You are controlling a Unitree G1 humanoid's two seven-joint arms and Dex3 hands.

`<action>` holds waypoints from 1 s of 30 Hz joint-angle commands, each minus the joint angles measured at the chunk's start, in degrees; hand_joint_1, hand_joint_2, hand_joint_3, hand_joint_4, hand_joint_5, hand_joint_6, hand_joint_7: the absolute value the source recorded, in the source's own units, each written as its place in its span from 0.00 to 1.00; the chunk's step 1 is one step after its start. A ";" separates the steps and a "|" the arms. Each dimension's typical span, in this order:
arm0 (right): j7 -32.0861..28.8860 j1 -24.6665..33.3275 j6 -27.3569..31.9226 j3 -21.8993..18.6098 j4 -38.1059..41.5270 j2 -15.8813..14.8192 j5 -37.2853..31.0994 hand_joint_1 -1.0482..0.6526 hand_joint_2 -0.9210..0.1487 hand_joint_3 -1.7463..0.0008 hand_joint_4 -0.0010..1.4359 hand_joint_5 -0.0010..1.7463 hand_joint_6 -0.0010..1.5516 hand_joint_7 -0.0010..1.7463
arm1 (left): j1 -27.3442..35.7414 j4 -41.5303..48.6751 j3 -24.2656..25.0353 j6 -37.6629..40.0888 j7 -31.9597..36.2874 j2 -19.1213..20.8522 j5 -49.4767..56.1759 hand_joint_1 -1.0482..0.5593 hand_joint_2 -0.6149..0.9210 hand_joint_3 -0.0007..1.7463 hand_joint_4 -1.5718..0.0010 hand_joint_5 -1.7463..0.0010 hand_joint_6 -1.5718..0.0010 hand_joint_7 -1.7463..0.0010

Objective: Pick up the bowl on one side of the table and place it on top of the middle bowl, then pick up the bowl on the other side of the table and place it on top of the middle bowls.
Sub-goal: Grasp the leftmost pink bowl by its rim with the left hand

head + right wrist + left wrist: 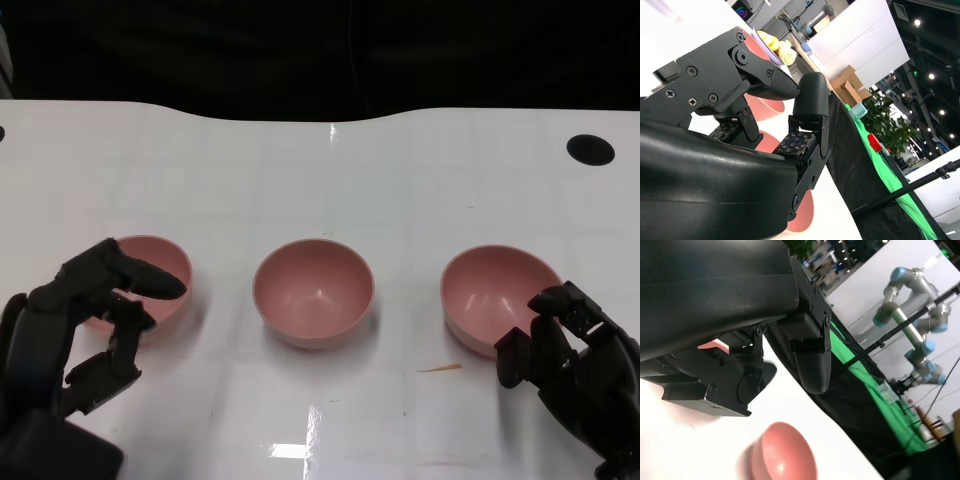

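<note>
Three pink bowls stand in a row on the white table (pixel 320 180). My left hand (pixel 90 325) is at the left bowl (pixel 165 262): one finger reaches over its near rim, the others stay outside, fingers apart. A pink sliver of that bowl (pixel 710 344) shows between the fingers in the left wrist view, with the middle bowl (pixel 785 456) beyond. The middle bowl (pixel 313 290) stands alone and untouched. My right hand (pixel 572 355) sits at the near right rim of the right bowl (pixel 490 290). I cannot tell if its fingers touch the bowl.
A black round hole (pixel 590 149) marks the table's far right. A small tan sliver (pixel 440 369) lies in front of the right bowl. The table's far edge (pixel 320 118) meets a dark background. A blue-jointed robot arm (pixel 912 300) stands off the table.
</note>
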 commanded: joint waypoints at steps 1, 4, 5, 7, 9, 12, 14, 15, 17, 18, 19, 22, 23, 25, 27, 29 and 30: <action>-0.45 -0.46 -0.97 -0.15 0.23 -0.40 -0.54 0.60 0.36 0.35 0.65 0.95 0.60 0.73 | -0.44 -5.51 -0.54 3.82 -0.88 5.85 14.13 0.50 0.89 0.04 0.47 0.76 0.38 0.86; -1.07 -0.34 -0.85 0.03 -0.21 -0.15 -0.84 0.60 0.37 0.34 0.66 0.94 0.60 0.72 | -1.89 -6.95 -1.70 5.48 -0.85 10.18 27.04 0.34 0.86 0.01 0.44 0.91 0.35 0.96; -1.06 -0.36 -0.83 0.01 -0.20 -0.09 -0.89 0.59 0.37 0.34 0.66 0.93 0.60 0.73 | -2.39 -6.70 -2.12 5.81 -0.64 11.11 29.73 0.32 0.85 0.00 0.44 0.92 0.35 0.97; -1.04 -0.38 -0.64 -0.06 -0.21 0.06 -0.76 0.59 0.36 0.36 0.66 0.93 0.59 0.73 | -3.61 -5.59 -3.07 6.55 -0.92 12.92 33.92 0.26 0.84 0.00 0.45 0.95 0.37 0.99; -0.78 -0.40 -0.57 -0.09 -0.14 0.06 -0.61 0.59 0.33 0.38 0.66 0.92 0.59 0.71 | -4.79 -4.27 -3.95 6.80 -1.10 14.48 36.49 0.23 0.84 0.00 0.47 0.98 0.40 1.00; -1.10 -0.33 -0.45 -0.12 -0.35 0.18 -0.60 0.59 0.32 0.40 0.66 0.92 0.60 0.71 | -6.28 -2.50 -4.95 7.05 -1.81 16.07 37.73 0.20 0.84 0.00 0.50 0.99 0.43 1.00; -1.70 -0.20 -0.31 -0.10 -0.73 0.36 -0.69 0.59 0.32 0.40 0.67 0.92 0.60 0.71 | -7.85 -0.62 -5.80 7.35 -3.50 17.49 38.10 0.18 0.85 0.00 0.54 1.00 0.47 1.00; -1.82 -0.17 -0.26 -0.10 -0.77 0.38 -0.70 0.59 0.32 0.40 0.67 0.92 0.60 0.71 | -8.66 0.55 -6.18 7.32 -4.13 18.10 38.00 0.17 0.86 0.01 0.57 1.00 0.50 1.00; -1.77 -0.21 -0.24 -0.11 -0.65 0.35 -0.70 0.59 0.32 0.40 0.67 0.92 0.60 0.72 | -10.19 3.41 -7.02 6.91 -4.02 19.13 37.83 0.16 0.87 0.01 0.60 1.00 0.52 1.00; -1.63 -0.28 -0.14 -0.16 -0.51 0.31 -0.59 0.59 0.32 0.40 0.67 0.92 0.60 0.72 | -11.13 5.34 -7.57 6.51 -3.46 19.62 37.78 0.13 0.88 0.01 0.62 1.00 0.54 1.00; -1.63 -0.33 -0.09 -0.18 -0.47 0.33 -0.54 0.59 0.32 0.40 0.67 0.92 0.59 0.72 | -12.05 7.23 -8.18 6.17 -2.85 20.08 37.88 0.12 0.89 0.01 0.63 1.00 0.56 1.00; -1.46 -0.44 -0.03 -0.20 -0.28 0.23 -0.51 0.60 0.32 0.39 0.67 0.92 0.59 0.72 | -14.03 11.43 -9.60 5.72 -1.12 20.51 37.50 0.07 0.92 0.01 0.66 1.00 0.58 1.00; -1.42 -0.45 -0.01 -0.21 -0.25 0.21 -0.50 0.60 0.32 0.39 0.67 0.92 0.59 0.72 | -14.32 12.04 -9.85 5.70 -0.80 20.59 37.31 0.07 0.92 0.01 0.66 1.00 0.59 1.00; -1.42 -0.46 0.01 -0.21 -0.25 0.20 -0.49 0.60 0.32 0.39 0.67 0.92 0.59 0.72 | -14.55 12.51 -10.11 5.69 -0.42 20.77 37.12 0.06 0.93 0.01 0.66 1.00 0.59 1.00; -1.42 -0.46 0.01 -0.21 -0.25 0.20 -0.49 0.60 0.32 0.38 0.67 0.92 0.59 0.72 | -14.63 12.66 -10.29 5.75 -0.18 20.94 36.99 0.06 0.93 0.01 0.67 1.00 0.59 1.00; -1.42 -0.46 0.01 -0.21 -0.25 0.20 -0.49 0.60 0.32 0.38 0.67 0.92 0.59 0.72 | -14.66 12.72 -10.46 5.87 -0.02 21.11 36.86 0.06 0.93 0.01 0.67 1.00 0.59 1.00; -1.42 -0.46 0.01 -0.21 -0.25 0.20 -0.49 0.60 0.32 0.38 0.67 0.92 0.59 0.72 | -14.67 12.73 -10.54 5.92 0.03 21.18 36.80 0.06 0.93 0.01 0.67 1.00 0.59 1.00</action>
